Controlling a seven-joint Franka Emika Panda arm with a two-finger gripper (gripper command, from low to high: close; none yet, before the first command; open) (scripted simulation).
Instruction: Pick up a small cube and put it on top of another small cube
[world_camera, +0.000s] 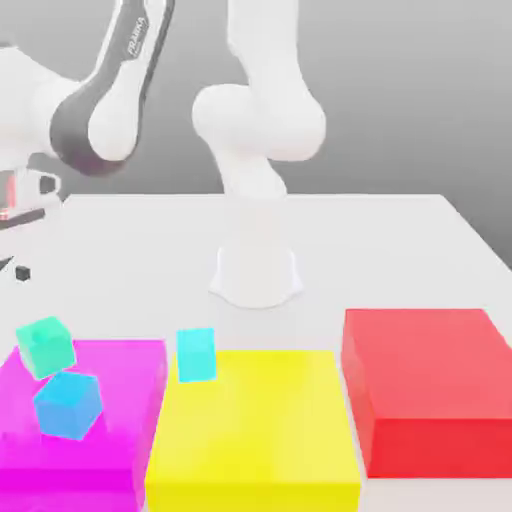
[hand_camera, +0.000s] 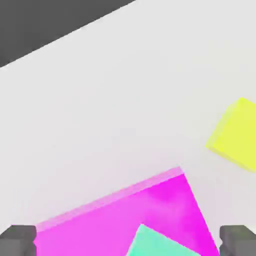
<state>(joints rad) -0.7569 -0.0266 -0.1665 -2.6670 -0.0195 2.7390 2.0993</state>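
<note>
The small yellow-green cube (hand_camera: 237, 132) lies on the white table, off to one side of my gripper (hand_camera: 128, 241). The gripper is open, its two dark fingertips (hand_camera: 17, 240) standing wide apart with nothing held between them. Below it I see the edge of the magenta block (hand_camera: 100, 225) and a corner of the teal-green small cube (hand_camera: 160, 244) resting on it. In the exterior view the teal-green cube (world_camera: 45, 346) sits tilted at the magenta block's far left corner, and my hand (world_camera: 25, 195) hangs above and behind it at the exterior view's left edge.
A sky-blue cube (world_camera: 68, 405) rests on the magenta block (world_camera: 120, 440). A lighter cyan cube (world_camera: 196, 354) sits at the far left corner of the large yellow block (world_camera: 255, 440). A red block (world_camera: 430, 390) lies at the exterior view's right. The arm's white base (world_camera: 256, 270) stands mid-table.
</note>
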